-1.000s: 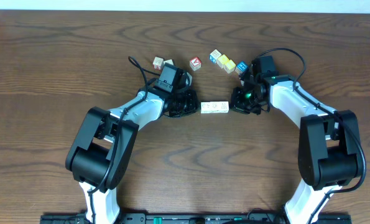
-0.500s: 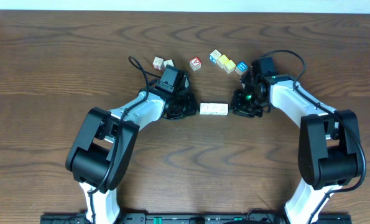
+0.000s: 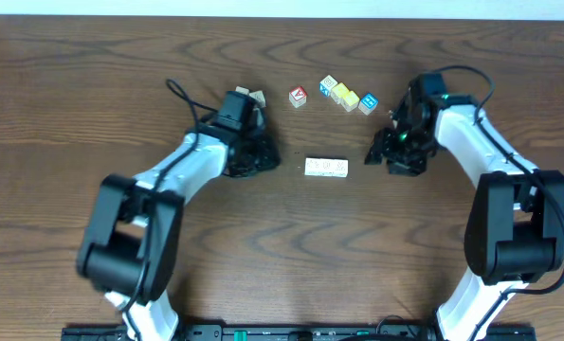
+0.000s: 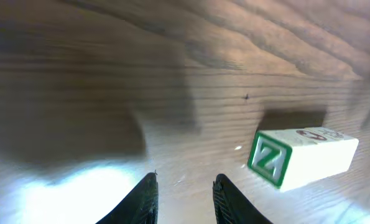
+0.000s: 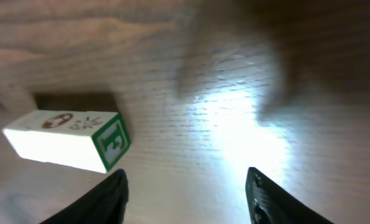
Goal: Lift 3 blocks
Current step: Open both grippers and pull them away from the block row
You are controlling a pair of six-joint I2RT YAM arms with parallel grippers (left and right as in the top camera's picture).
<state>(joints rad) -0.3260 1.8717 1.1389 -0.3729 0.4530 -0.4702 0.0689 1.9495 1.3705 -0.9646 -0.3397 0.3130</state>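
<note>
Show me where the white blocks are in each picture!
Overhead: the white blocks lie in a row in the middle of the table.
Left wrist: white blocks at lower right, a green-lettered end facing the camera.
Right wrist: white blocks at lower left, green-lettered end on the right.
Shared landmark: the wood-grain table under them.

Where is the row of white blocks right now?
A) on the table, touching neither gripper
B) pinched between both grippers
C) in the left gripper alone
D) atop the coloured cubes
A: the row of white blocks lies on the table, apart from the left gripper and right gripper.
</note>
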